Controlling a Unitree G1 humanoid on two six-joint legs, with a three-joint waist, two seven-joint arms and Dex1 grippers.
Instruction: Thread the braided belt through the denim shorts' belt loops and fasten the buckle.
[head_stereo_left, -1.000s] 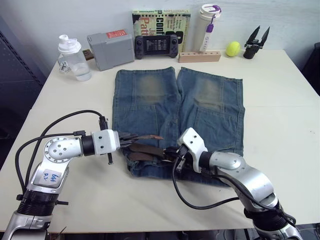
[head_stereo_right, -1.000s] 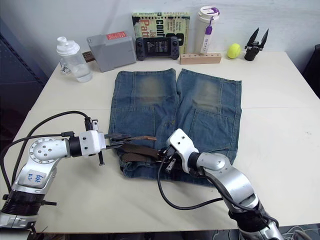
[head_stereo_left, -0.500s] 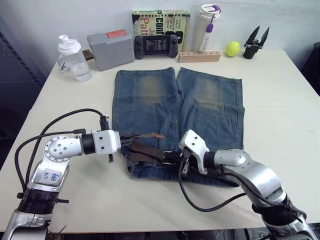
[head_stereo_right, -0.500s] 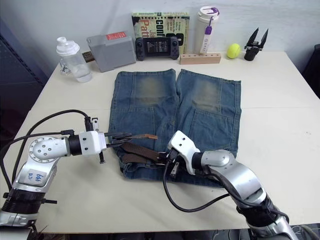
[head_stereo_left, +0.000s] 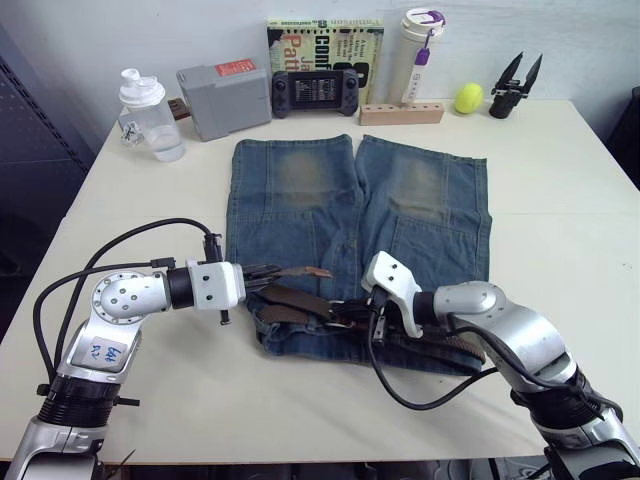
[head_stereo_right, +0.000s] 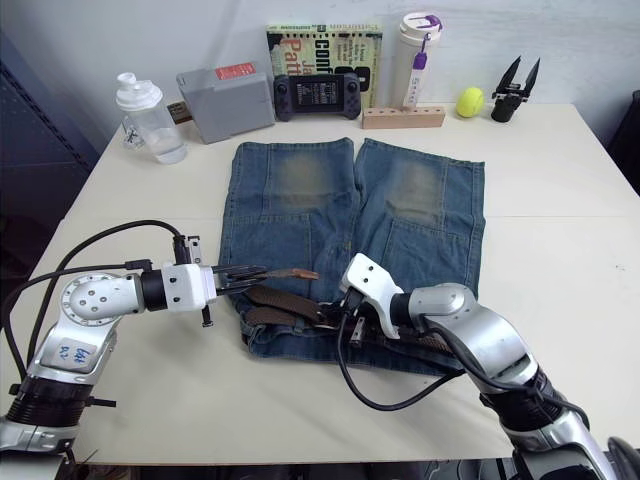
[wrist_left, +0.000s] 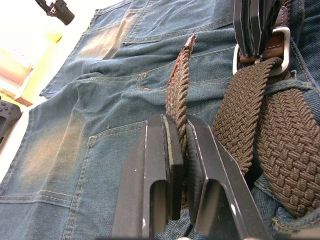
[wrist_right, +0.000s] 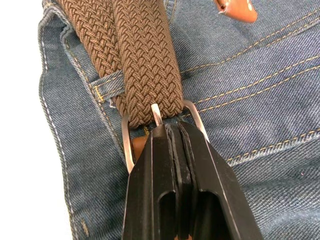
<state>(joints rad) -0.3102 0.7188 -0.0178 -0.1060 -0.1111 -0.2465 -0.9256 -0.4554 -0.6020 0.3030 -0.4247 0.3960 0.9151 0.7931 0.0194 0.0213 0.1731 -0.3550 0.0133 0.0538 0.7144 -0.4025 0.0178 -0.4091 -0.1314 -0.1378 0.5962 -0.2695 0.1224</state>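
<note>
Brown braided belt (wrist_left: 250, 130) at the silver-grey metal buckle (wrist_right: 160, 131), fastening on faded blue denim shorts (head_stereo_left: 400, 200).
Left gripper (wrist_left: 178, 145) pinches the strap beside the buckle; right gripper (wrist_right: 172, 131) clamps the buckle. Draw the strap taut, seating the prong.

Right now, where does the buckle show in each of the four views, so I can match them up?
Left eye view: the buckle is small, at the right gripper tips, on the denim shorts.
Right eye view: same spot.
Left wrist view: silver frame beside black fingers.
Right wrist view: frame just beyond that gripper's fingers.
Shared landmark: the right gripper clamped on it.
</note>
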